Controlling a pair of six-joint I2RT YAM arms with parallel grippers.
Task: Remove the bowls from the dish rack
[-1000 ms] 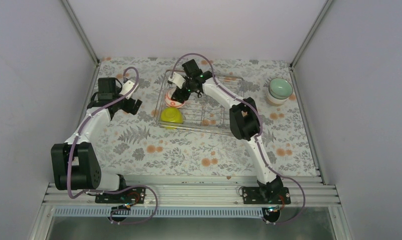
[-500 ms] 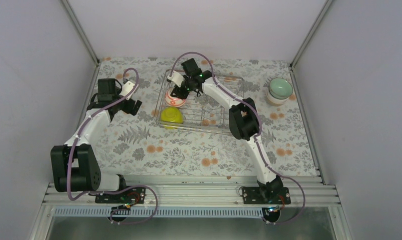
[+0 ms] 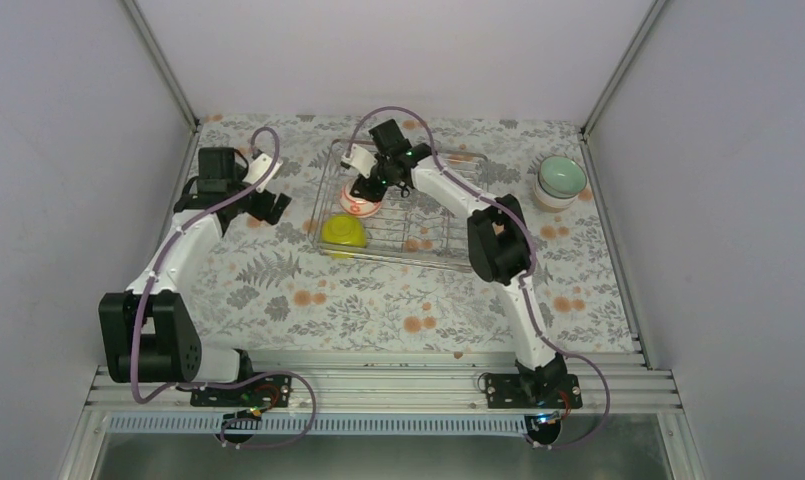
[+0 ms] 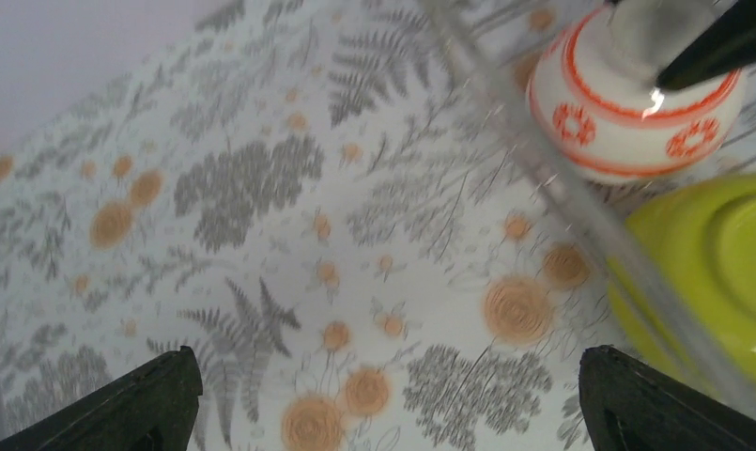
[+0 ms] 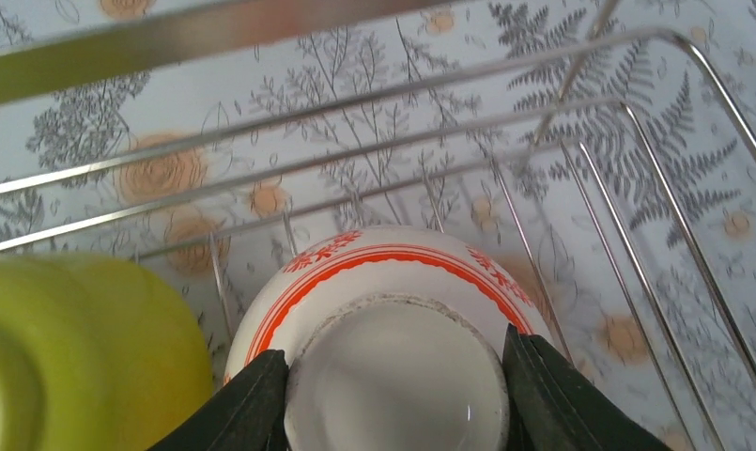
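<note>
An upturned white bowl with red trim (image 3: 361, 203) (image 5: 393, 272) (image 4: 627, 113) sits in the left part of the wire dish rack (image 3: 433, 247) (image 5: 355, 103) (image 4: 533, 178). My right gripper (image 3: 370, 186) (image 5: 393, 376) comes down on it from above, shut on the bowl's foot ring, one finger pressed on each side. An upturned yellow-green bowl (image 3: 343, 232) (image 5: 64, 348) (image 4: 721, 272) lies just in front of it in the rack. My left gripper (image 3: 269, 205) (image 4: 388, 395) hangs open over the flowered table, left of the rack, holding nothing.
A green bowl stacked on another bowl (image 3: 560, 180) stands on the table at the far right, near the right wall. The rack's upright wires (image 5: 562, 188) surround the white bowl. Walls close in the table on the left, back and right.
My left gripper has barely moved, still left of the rack. The right gripper and the white bowl have shifted slightly to the right within the rack.
</note>
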